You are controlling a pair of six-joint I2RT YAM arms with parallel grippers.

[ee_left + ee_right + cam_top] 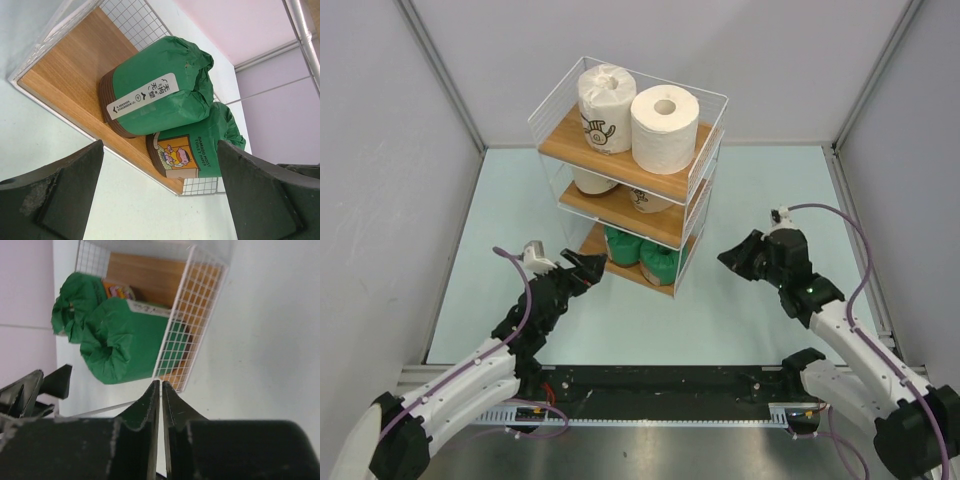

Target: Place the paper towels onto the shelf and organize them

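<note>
- The shelf (705,165) stands at the middle of the pale table (750,320), and all six paper towels are on it.
- On the top board, a logo-printed white roll (603,108) stands upright on the left. A plain white roll (663,130) stands just beside it on the right.
- On the middle board are two beige rolls, one to the left (592,183) and one to the right (650,201). Both are partly hidden under the top board.
- On the bottom board two green rolls sit side by side and touching: one with a white label strip (160,95), the other with a cartoon label (200,145).
- The left arm reaches from its base at the near-left corner diagonally up and to the right, staying low over the table. A purple cable (525,300) loops along it.
- The left gripper (590,270) points at the front of the bottom tier, close to it but not touching.
- In the left wrist view its fingers (60,195) are spread wide with nothing between them, and the green rolls are framed in the gap.
- The right arm rises from the near-right corner, bends at the elbow and leans up and to the left.
- The right gripper (728,256) points toward the shelf's right side, apart from the wire.
- In the right wrist view its fingertips (152,390) are pressed nearly together, with only a hairline slit between them, and they grip nothing.
</note>
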